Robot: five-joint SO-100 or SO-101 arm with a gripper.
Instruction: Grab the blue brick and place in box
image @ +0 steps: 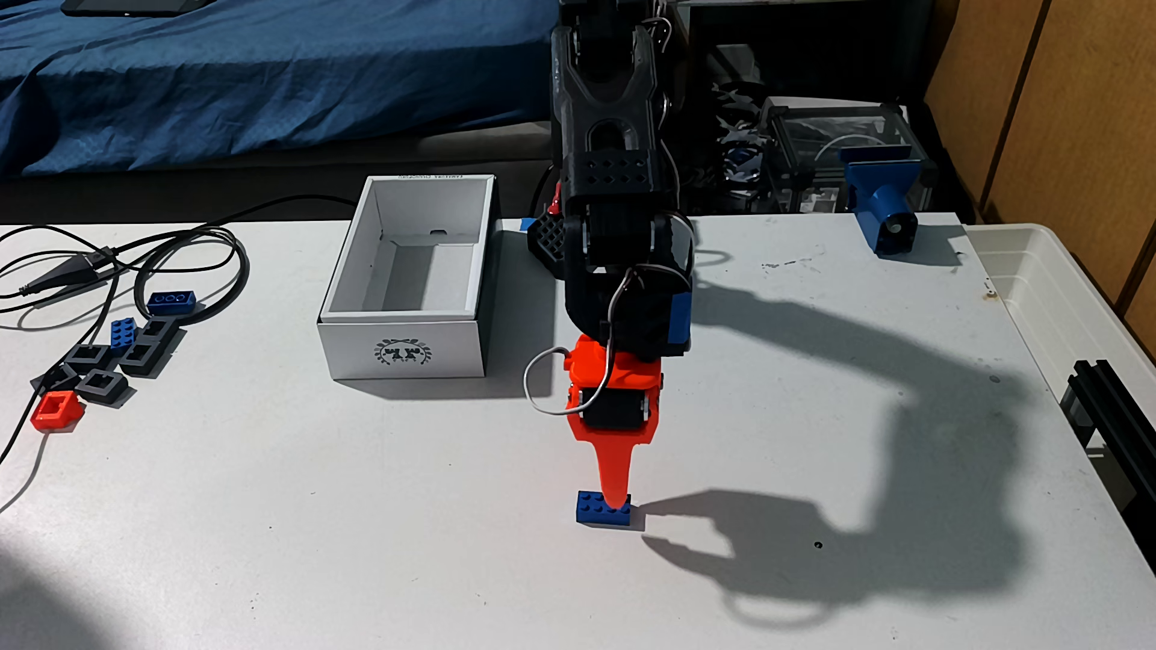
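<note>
I see the blue brick (603, 509) lying flat on the white desk (375, 531), studs up, toward the near middle of the fixed view and well apart from the box. My orange gripper (616, 497) points straight down at it, its tip meeting the brick's top near the right end. From this angle only one tapered orange finger (612, 465) reads clearly, so I cannot tell how wide the gripper is spread or whether it has hold of the brick. The arm's shadow falls to the right across the desk.

The box (406, 350) stands further back and to the left, open at the top, its dark wreath emblem facing me. The black arm (616, 206) rises behind the gripper, just right of the box.

Over at the left edge sits a cluster of small parts: a darker blue brick (172, 302), a small squarish blue brick (122, 332), several grey pieces (100, 382), an orange piece (56, 409), and black cables (125, 262).
</note>
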